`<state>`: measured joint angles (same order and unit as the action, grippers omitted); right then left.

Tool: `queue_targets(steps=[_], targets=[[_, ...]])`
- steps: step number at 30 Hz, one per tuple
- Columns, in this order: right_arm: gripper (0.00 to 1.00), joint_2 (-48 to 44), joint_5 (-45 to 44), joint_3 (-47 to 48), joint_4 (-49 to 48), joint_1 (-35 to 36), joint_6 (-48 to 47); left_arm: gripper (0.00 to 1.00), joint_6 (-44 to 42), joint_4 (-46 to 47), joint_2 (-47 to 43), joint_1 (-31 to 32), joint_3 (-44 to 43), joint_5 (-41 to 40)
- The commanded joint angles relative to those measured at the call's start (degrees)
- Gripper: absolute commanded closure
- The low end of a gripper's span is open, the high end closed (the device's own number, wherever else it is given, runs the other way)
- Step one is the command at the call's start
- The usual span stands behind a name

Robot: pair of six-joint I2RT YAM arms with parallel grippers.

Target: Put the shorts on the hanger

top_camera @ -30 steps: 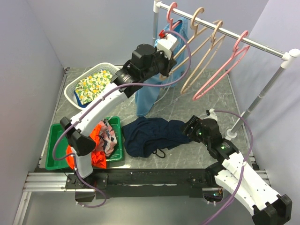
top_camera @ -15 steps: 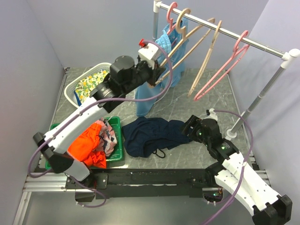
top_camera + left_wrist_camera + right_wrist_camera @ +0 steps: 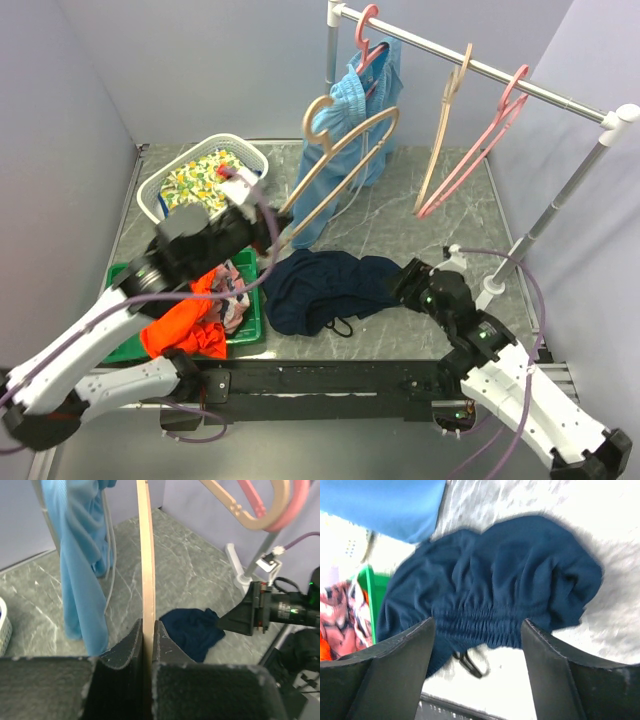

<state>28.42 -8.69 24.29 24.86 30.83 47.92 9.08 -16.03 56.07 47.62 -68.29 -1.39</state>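
A: Where are the shorts [image 3: 320,285] found?
B: Crumpled on the tabletop [image 3: 420,225], toward its near edge, just beside the green tray [image 3: 252,325]. Bare surface is seen behind and to the right.
A: The hanger [image 3: 345,150]?
B: Off the rail [image 3: 540,88], tilted above the tabletop, clamped in the left pincer [image 3: 147,630].
A: The right pincer [image 3: 477,630]?
B: Spread apart, low by the shorts' right edge, nothing gripped.

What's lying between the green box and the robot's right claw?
The dark blue shorts lie crumpled there, between the green box and the right gripper. The top view shows it best.
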Motion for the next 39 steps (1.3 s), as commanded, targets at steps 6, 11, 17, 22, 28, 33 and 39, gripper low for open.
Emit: queue_targets(steps=[6,11,17,22,28,33,39], targets=[[0.34,1.7,-20.6,-3.2,4.5,20.4,14.4,0.99,6.9,-12.9,-18.7,0.9,11.5,4.0],[0.36,-0.7,-27.6,-6.1,7.6,26.9,23.8,0.99,9.7,-19.7,-25.3,0.9,13.3,6.4],[0.36,-1.7,-28.4,-7.1,10.2,27.3,27.6,0.99,12.4,-27.7,-27.8,0.9,11.3,11.7],[0.37,-1.4,-29.7,-7.8,11.6,27.4,29.7,0.99,13.1,-31.2,-29.2,0.9,11.9,16.3],[0.43,1.0,-31.5,-7.7,10.5,27.4,29.3,0.99,12.5,-35.3,-28.7,0.8,11.5,19.2],[0.44,3.9,-34.3,-4.4,10.5,26.7,27.3,0.99,11.5,-37.5,-27.7,0.8,10.1,22.1],[0.37,7.7,-33.2,-1.1,7.9,22.7,21.7,0.99,11.0,-38.4,-26.3,0.9,9.8,23.1]])
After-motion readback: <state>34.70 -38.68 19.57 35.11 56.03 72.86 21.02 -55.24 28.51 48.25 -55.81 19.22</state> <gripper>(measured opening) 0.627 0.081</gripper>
